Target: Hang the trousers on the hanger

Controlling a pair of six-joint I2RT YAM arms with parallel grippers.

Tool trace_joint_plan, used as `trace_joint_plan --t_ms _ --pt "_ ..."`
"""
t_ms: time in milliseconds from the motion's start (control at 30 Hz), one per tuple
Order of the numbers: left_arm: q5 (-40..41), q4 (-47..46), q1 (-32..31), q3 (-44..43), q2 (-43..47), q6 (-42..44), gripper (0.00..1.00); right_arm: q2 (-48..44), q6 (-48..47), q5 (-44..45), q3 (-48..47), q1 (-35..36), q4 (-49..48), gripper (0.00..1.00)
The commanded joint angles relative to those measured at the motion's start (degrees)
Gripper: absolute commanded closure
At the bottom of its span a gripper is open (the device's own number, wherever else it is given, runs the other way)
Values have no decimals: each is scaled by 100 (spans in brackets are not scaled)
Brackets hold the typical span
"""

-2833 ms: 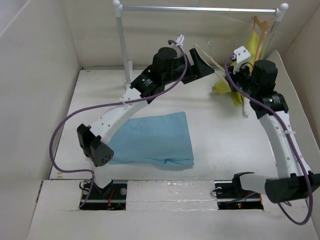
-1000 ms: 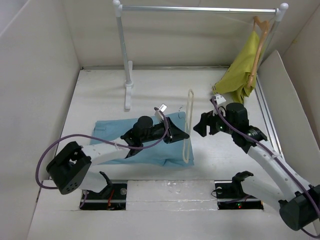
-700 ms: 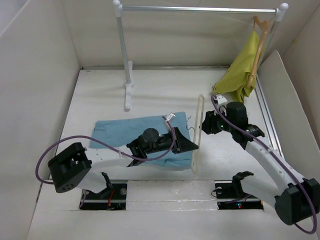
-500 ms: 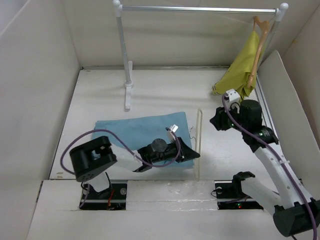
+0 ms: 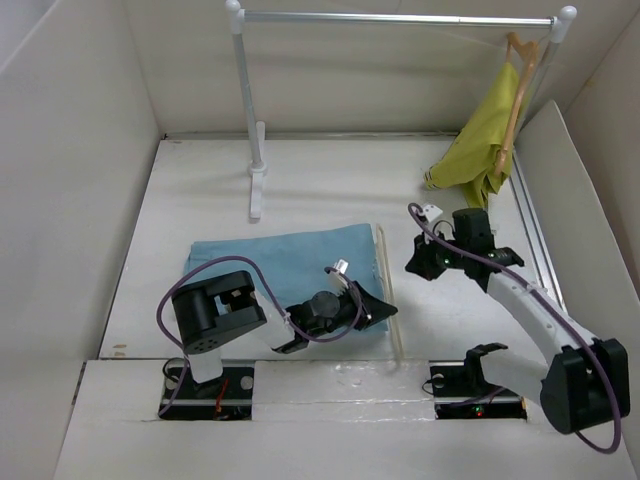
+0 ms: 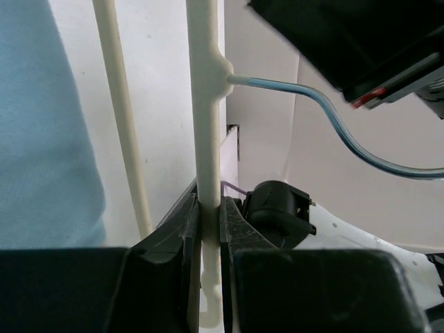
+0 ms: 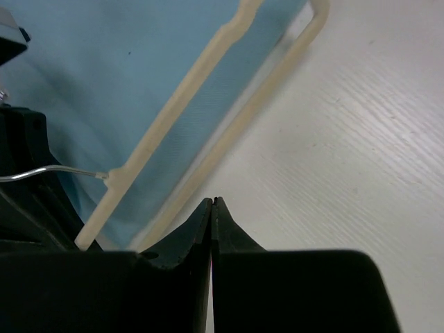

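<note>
The light blue trousers [image 5: 275, 265] lie flat on the table in front of the left arm. The cream-white hanger [image 5: 386, 290] stands on edge along their right border. My left gripper [image 5: 383, 310] is low over the table, shut on the hanger's upper bar [image 6: 206, 139], just below the metal hook [image 6: 312, 97]. The second bar [image 6: 121, 118] runs beside the trousers [image 6: 41, 125]. My right gripper [image 5: 415, 262] hovers just right of the hanger, shut on nothing. In the right wrist view its tips [image 7: 211, 202] are pressed together close to the hanger [image 7: 173, 118] and the trousers [image 7: 104, 69].
A clothes rack with a metal rail [image 5: 400, 18] and white post [image 5: 250, 110] stands at the back. A yellow-green garment [image 5: 485, 140] hangs from a tan wooden hanger [image 5: 520, 60] at its right end. White walls enclose the table.
My left arm has brought the hanger down and nearer, to the trousers' right border. My right gripper has stayed shut, with nothing in it, and shifted slightly left.
</note>
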State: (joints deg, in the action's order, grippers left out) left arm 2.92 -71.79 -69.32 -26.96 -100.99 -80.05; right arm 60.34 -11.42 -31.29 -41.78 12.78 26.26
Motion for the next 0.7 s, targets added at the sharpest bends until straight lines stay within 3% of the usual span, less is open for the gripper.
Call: trace_joint_plan --t_ms 0,233,433,667 --pt "140 -651 58 112 1 -46 100 485 -10 -597 257 224 -1050 93" --pt "-45 -679 305 288 -123 -28 100 1384 535 -695 258 691 -2316 87" --pt "-160 -608 366 147 -316 -28 100 2025 948 -247 240 1060 -2985 67" --pt "-265 -811 490 103 -633 -55 100 2386 1125 185 346 1122 -3311 65"
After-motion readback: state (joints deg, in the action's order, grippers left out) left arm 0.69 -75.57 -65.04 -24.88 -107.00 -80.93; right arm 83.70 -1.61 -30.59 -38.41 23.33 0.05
